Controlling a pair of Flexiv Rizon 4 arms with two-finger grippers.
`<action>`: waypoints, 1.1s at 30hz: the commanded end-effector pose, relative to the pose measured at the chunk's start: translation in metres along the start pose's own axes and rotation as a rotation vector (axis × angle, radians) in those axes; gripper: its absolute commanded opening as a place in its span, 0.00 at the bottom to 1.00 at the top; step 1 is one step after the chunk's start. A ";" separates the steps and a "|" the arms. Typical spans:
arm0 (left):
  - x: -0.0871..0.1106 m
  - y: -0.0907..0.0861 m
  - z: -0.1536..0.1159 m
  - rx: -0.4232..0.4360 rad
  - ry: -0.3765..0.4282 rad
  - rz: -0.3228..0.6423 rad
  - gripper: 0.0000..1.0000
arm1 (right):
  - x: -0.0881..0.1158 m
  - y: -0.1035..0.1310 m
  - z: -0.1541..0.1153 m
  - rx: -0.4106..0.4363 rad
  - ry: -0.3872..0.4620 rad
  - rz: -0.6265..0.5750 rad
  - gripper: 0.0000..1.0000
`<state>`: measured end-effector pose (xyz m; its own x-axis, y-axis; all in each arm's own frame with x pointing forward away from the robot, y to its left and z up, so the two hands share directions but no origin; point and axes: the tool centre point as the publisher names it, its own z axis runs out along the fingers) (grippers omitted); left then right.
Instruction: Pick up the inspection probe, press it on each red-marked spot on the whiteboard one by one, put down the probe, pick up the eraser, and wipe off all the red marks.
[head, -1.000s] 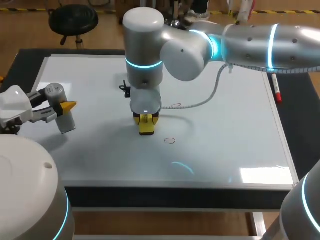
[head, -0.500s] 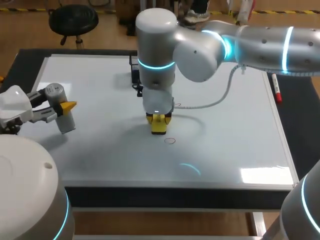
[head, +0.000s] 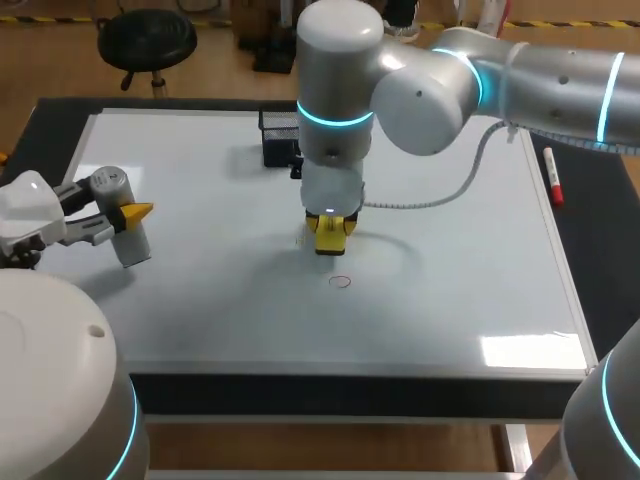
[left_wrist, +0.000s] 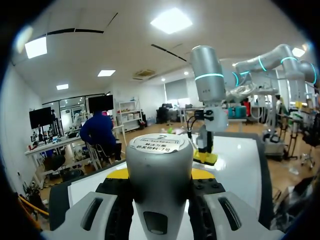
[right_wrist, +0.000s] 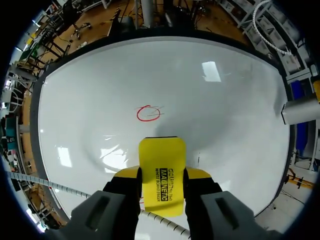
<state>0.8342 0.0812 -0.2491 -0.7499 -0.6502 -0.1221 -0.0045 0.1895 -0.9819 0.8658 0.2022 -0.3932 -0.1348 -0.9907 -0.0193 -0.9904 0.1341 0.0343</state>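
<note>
Wiping looks to be the step in hand: the right jaws are clamped on the yellow eraser (right_wrist: 161, 175), just short of a red mark (right_wrist: 148, 113) on the whiteboard (head: 480, 250). Next, I'd say, it should lift away from that ring. The left jaws grip the probe (head: 122, 225) at the board's left side.

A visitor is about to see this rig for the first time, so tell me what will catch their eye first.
First comes the big silver right arm with glowing cyan rings, over the middle of the whiteboard, its right gripper shut on a bright yellow eraser. Just ahead of the eraser lies a red circle mark. At the board's left edge, the left gripper holds the grey inspection probe.
</note>
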 end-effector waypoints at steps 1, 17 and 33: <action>0.001 0.000 0.001 0.002 -0.007 0.003 0.00 | 0.013 -0.005 -0.009 0.004 -0.012 0.012 0.00; 0.001 0.000 0.001 0.002 -0.007 0.003 0.00 | 0.124 -0.040 -0.034 0.035 -0.060 0.279 0.00; 0.001 0.000 0.001 0.002 -0.007 0.003 0.00 | 0.231 -0.063 -0.032 0.021 -0.034 0.518 0.00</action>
<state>0.8343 0.0812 -0.2491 -0.7499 -0.6502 -0.1220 -0.0045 0.1895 -0.9819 0.9054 -0.0095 -0.3679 -0.6039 -0.7970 -0.0080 -0.7970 0.6037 0.0177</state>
